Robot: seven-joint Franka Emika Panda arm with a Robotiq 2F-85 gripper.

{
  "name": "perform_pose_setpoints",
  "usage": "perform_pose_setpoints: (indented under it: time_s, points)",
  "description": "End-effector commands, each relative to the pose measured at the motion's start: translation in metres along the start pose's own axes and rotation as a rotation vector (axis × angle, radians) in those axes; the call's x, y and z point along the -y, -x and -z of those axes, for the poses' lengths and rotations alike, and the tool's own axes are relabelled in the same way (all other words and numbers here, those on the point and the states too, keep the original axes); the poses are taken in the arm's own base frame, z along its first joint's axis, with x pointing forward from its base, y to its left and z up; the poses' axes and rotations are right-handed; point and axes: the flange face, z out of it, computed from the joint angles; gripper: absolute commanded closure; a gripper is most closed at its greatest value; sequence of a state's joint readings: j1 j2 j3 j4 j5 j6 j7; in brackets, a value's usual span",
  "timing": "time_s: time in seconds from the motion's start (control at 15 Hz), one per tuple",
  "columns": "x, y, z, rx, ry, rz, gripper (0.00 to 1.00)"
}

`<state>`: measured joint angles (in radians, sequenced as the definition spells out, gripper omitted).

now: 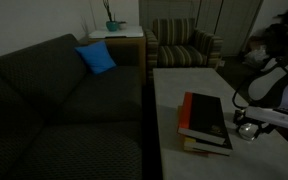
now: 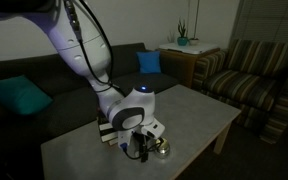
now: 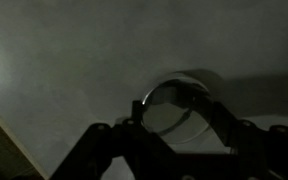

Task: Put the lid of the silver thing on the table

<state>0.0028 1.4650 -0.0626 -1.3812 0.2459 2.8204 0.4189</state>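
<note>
In the wrist view my gripper (image 3: 179,118) has a finger on each side of the lid (image 3: 167,108), a round silvery disc held tilted just above the pale table (image 3: 64,60). A rounded pale edge right behind it looks like the silver thing (image 3: 199,78). In both exterior views the gripper (image 1: 246,128) (image 2: 141,148) is low over the table (image 1: 184,85) (image 2: 199,110), beside the book stack. The shiny silver thing (image 2: 162,150) sits on the tabletop right next to the fingers.
A red-and-black book stack (image 1: 206,120) (image 2: 108,131) lies on the table close to the gripper. A dark sofa (image 1: 54,100) with a blue cushion (image 1: 96,58) runs along one side. A striped armchair (image 1: 182,45) and a side table with a plant (image 1: 114,30) stand beyond.
</note>
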Motion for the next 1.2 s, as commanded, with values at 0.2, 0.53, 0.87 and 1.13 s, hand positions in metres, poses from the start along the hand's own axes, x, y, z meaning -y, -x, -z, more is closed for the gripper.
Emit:
perform_pose_setpoints:
  time_s: [0.2, 0.53, 0.87, 1.13]
  points:
    - [0.011, 0.008, -0.001, 0.009, -0.060, 0.152, 0.56]
    - [0.017, 0.015, -0.002, 0.021, -0.069, 0.189, 0.08]
    - [0.016, 0.016, -0.003, 0.001, -0.080, 0.203, 0.00]
    - [0.020, 0.020, -0.003, -0.049, -0.102, 0.256, 0.00]
